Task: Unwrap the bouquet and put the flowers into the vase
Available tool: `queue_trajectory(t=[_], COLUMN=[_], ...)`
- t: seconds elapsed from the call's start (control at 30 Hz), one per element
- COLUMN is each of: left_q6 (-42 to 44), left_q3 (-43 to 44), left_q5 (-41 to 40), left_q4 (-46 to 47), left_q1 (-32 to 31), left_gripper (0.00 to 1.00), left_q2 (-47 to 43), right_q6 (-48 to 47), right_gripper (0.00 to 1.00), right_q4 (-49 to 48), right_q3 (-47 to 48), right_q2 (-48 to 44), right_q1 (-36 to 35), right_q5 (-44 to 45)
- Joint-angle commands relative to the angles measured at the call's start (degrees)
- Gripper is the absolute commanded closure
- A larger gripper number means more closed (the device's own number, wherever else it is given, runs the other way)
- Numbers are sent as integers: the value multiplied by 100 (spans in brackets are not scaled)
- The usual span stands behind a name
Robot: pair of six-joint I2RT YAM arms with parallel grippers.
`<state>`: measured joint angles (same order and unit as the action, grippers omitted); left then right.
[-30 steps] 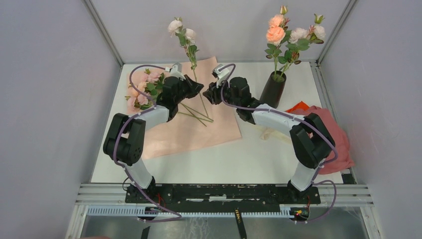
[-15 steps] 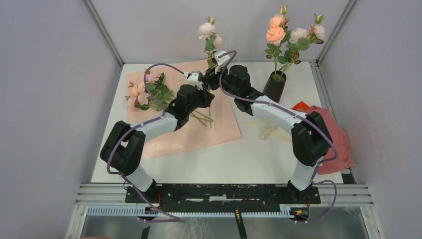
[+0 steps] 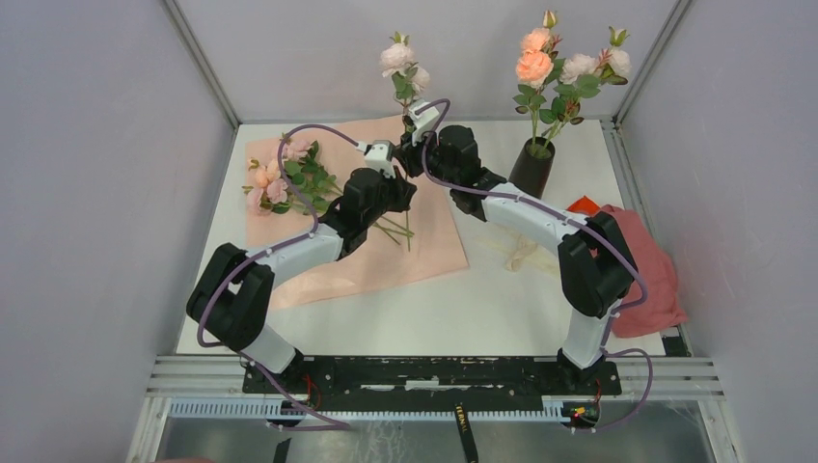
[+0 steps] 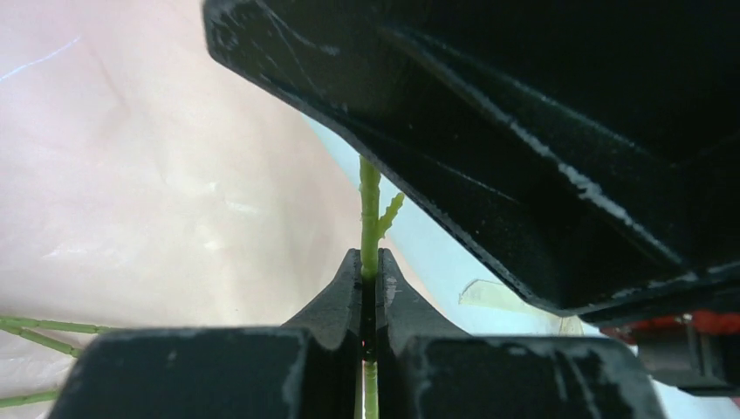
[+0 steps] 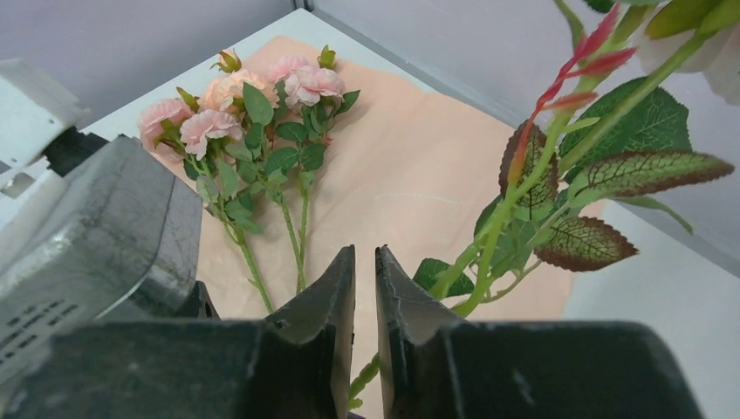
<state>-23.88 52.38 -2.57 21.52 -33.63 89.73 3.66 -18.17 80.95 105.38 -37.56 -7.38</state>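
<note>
Rose [image 3: 397,58] now stands nearer the vase [image 3: 530,174] than a second ago, well left of it, by the worktop's [image 3: 482,299] far edge. Left end effector [image 4: 368,292] clenches its stem [image 4: 370,201]. Right end effector [image 5: 366,262] is nearly closed, and I cannot tell whether it grips. Bare worktop lies well in front of the vase.

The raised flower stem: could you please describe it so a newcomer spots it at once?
Find the pink wrapping paper; look above its far edge. The raised stem stands upright there in the left gripper, topped by cream roses, unlike the pink sprays lying flat or the bunch in the vase.
</note>
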Motion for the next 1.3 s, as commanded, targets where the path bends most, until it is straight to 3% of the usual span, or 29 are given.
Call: queue_trajectory(t=[0.0,0.07,0.23,0.33,0.53,0.8,0.97,1.13,1.17,1.27], left_q6=[246,243,204,139,68,73,119,166,179,182], left_q3=[141,166,422,557,517,110,-19,-19,-17,19], left_q5=[-195,-260,-476,-489,-476,-472,-362,-452,-473,-599], left_q4=[396,350,177,177,384,767,893,824,808,758], left_q1=[-43,-46,-44,-49,-50,-111,-163,-212,-211,-208], left_gripper=[98,98,98,98,98,98,98,98,98,98], left_q2=[-281,-243,109,327,345,-112,-329,-406,-398,-333], right_q6=[-45,-33,42,56,-67,151,226,333,328,296], right_gripper=[82,75,43,34,30,31,46,96,100,100], right_q4=[-13,-20,-153,-191,-99,-39,-11,-72,-87,-92], right_q3=[-96,-110,-289,-480,-652,-211,12,8,-13,-120], right_q2=[-334,-367,-707,-1003,-1225,-546,-235,-228,-275,-461], right_q1=[-12,-12,-8,-10,21,178,233,272,275,267], right_q5=[85,48,-115,-13,271,51,-114,-235,-240,-223])
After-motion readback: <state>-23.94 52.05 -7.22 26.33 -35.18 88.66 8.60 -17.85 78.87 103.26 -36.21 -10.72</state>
